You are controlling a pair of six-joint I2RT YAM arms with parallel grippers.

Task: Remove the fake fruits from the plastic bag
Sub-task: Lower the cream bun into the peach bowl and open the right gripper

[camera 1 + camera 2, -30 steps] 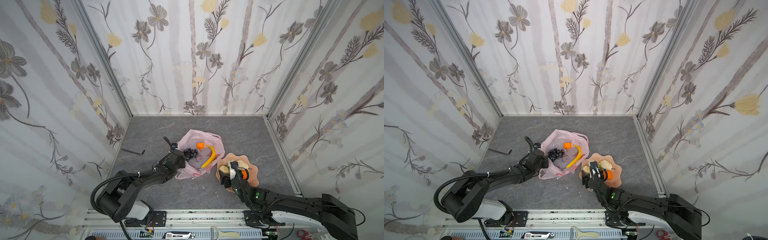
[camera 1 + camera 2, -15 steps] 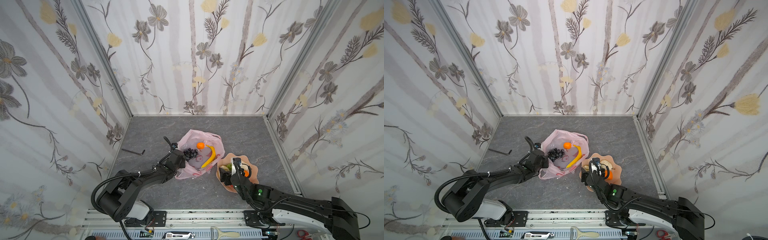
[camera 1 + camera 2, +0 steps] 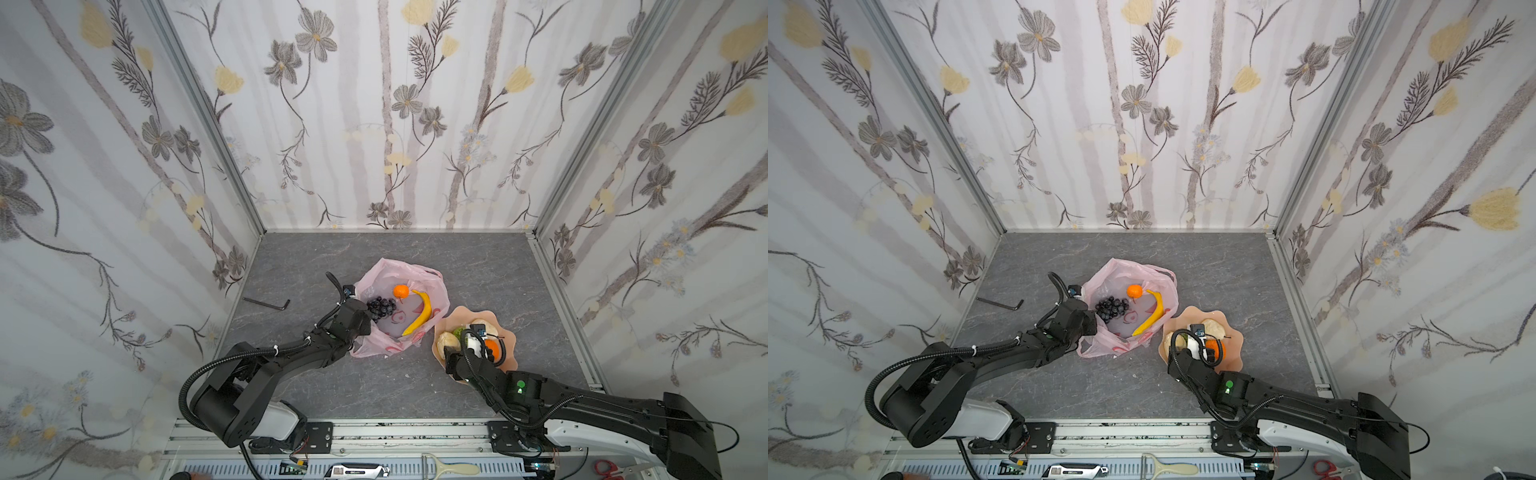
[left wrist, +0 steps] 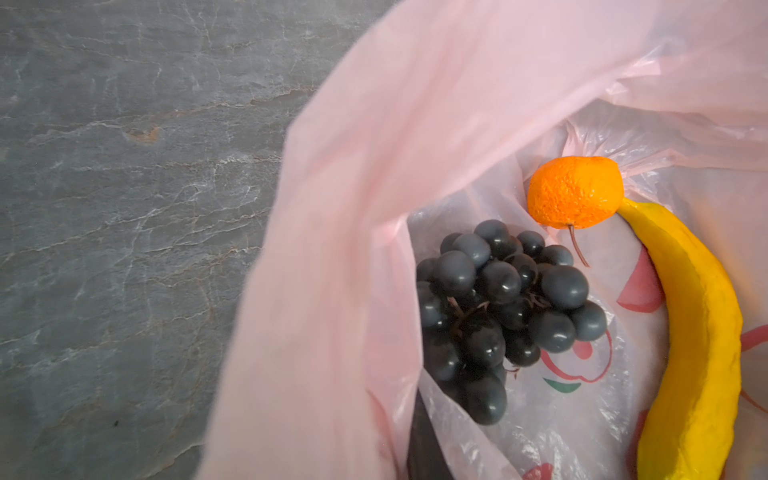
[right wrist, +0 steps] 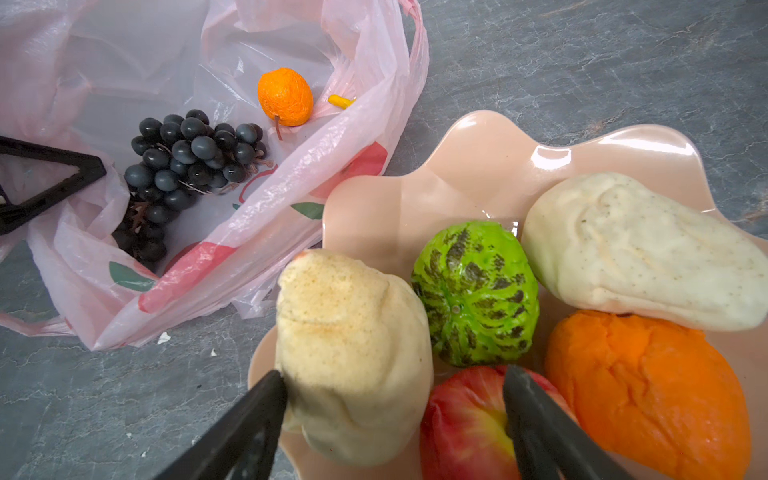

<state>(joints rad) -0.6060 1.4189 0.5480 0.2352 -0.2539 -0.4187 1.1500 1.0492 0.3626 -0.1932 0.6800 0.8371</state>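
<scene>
Three walls (image 3: 386, 124) stand around the work area, covered with pale wallpaper that shows grey flowers, yellow buds and thin dark stems. Metal corner posts (image 3: 210, 124) join the wall panels. The surface (image 3: 478, 266) is dark grey with marble-like veins, evenly lit, with only soft shadows

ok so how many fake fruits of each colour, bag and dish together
orange: 2, bag orange and dish orange
beige: 2, tan lump and pale lump
yellow: 1, banana
red: 1, apple
green: 1, bumpy fruit
dark purple: 1, grape bunch
total: 8
</scene>
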